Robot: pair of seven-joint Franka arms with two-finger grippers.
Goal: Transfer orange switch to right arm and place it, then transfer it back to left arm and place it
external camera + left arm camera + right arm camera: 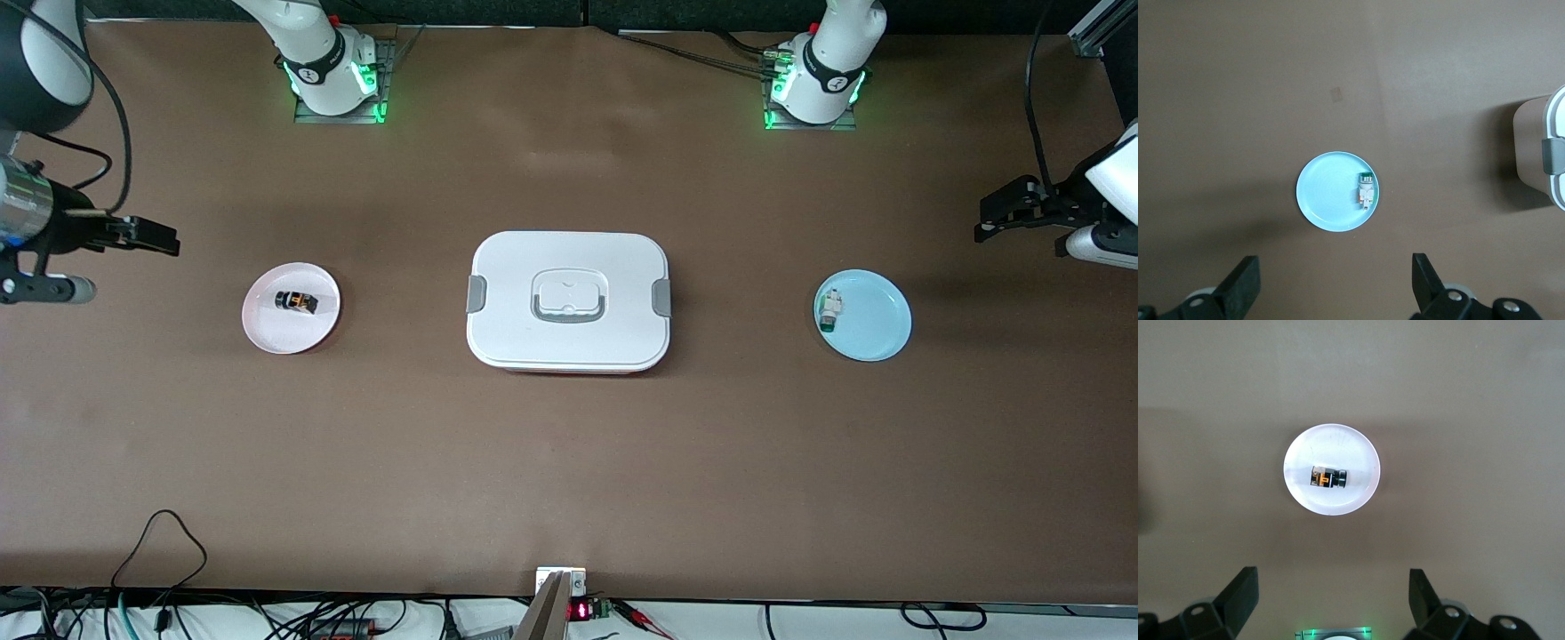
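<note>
The orange switch [296,302] lies on its side on a pale pink plate [267,336] toward the right arm's end of the table. The right wrist view looks straight down on the switch [1328,478] and its plate [1331,443]. My right gripper [147,233] [1333,593] hangs high over that end, open and holding nothing. The white box [569,258] stands shut in the middle of the table, and its edge [1557,153] shows in the left wrist view. My left gripper [987,220] [1336,280] hangs high over the left arm's end, open and holding nothing.
A light blue plate [876,324] [1328,197] toward the left arm's end holds a small white-and-green part [830,311] [1366,189]. Both arm bases glow green along the table edge farthest from the front camera. Cables lie past the nearest edge.
</note>
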